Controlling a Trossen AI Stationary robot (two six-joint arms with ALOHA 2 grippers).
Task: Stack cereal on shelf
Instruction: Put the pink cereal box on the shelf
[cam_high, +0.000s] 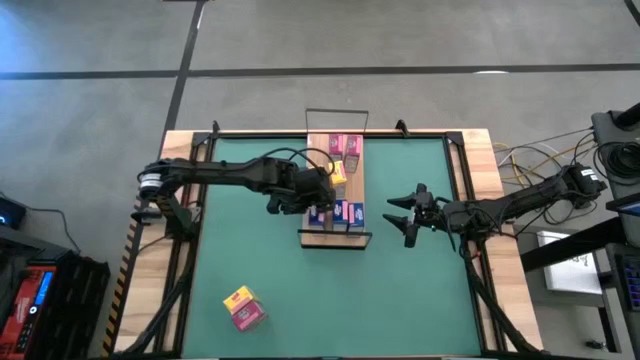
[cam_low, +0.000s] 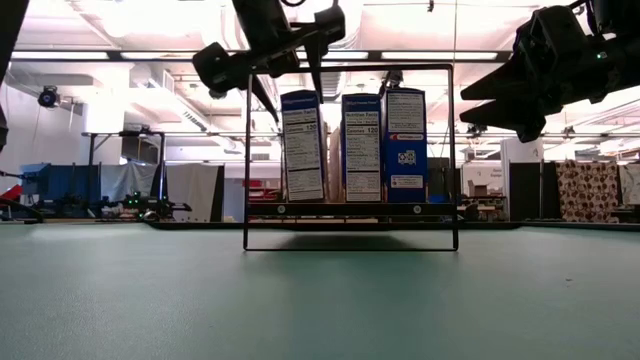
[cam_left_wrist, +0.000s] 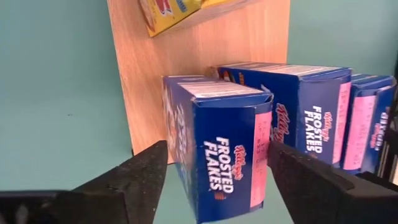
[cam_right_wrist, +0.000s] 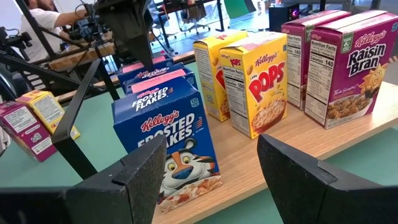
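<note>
The left tool (cam_high: 318, 196) hangs over the near end of the shelf (cam_high: 352, 182), at its left edge. Its fingers (cam_left_wrist: 127, 180) stand apart on either side of a blue Frosted Flakes box (cam_left_wrist: 217, 146), with a gap showing on each side, so the tool is open and grips nothing. That box stands upright on the near left corner of the shelf, and two more blue boxes (cam_left_wrist: 311, 106) stand just beside it to the right, making a row of three along the near end, as the low view shows (cam_low: 360, 147).

Farther along the board stand two yellow Pops boxes (cam_right_wrist: 252, 84), and beyond them, at the far end, two magenta Raisin Bran boxes (cam_right_wrist: 339, 62). The shelf itself lies in the middle of the far half of the green tabletop (cam_high: 400, 290), its long side running near to far, with a black wire rail (cam_low: 350, 240) at each short end.

The right tool (cam_high: 408, 218) hovers above the tabletop just right of the shelf's near end, its fingers (cam_right_wrist: 130, 180) spread and empty, pointing at the boxes.

Well apart, near the left front of the tabletop, lie a yellow box and a pink box (cam_high: 243, 308) touching each other.
</note>
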